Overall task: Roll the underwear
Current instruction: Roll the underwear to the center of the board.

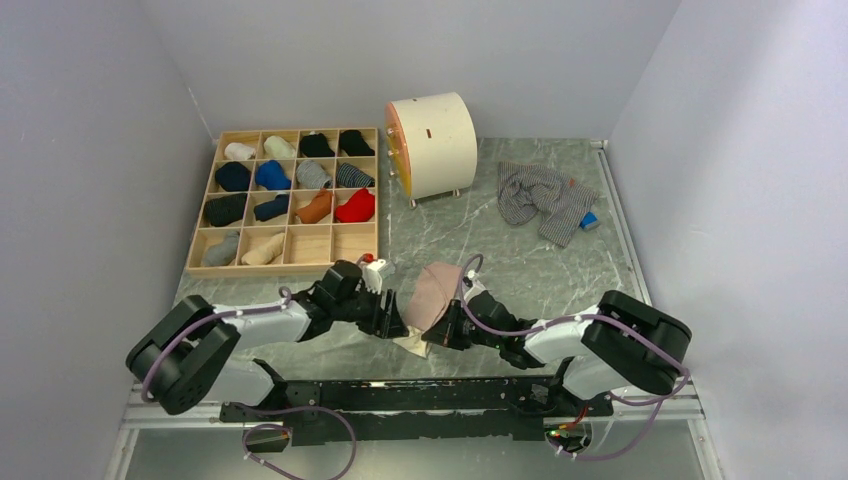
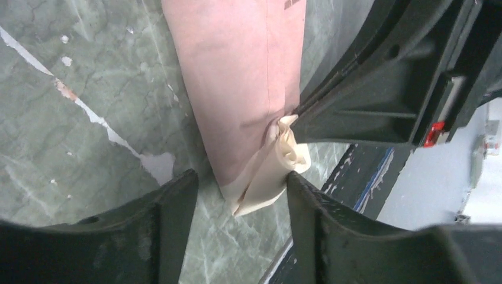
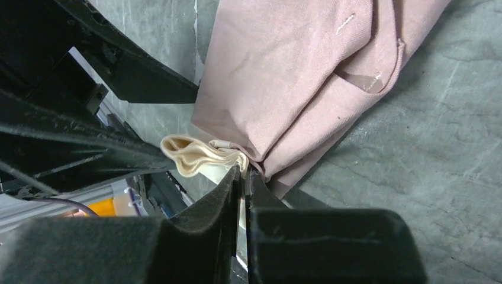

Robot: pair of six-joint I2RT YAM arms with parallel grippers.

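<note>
The pink underwear (image 1: 432, 293) lies at 6 o'clock on the table (image 1: 520, 270), just ahead of the arm bases. The right gripper (image 3: 244, 173) is clenched on its cream waistband (image 3: 189, 155). The left gripper (image 2: 240, 186) is released, with its fingers spread either side of that same band. The grey striped underwear (image 1: 540, 198) lies crumpled at 2 o'clock, well apart.

The top view looks down from high behind the near edge over the whole table (image 1: 540, 270). Both wrist views sit very close, facing each other, sharing the pink underwear (image 2: 237, 89).
</note>
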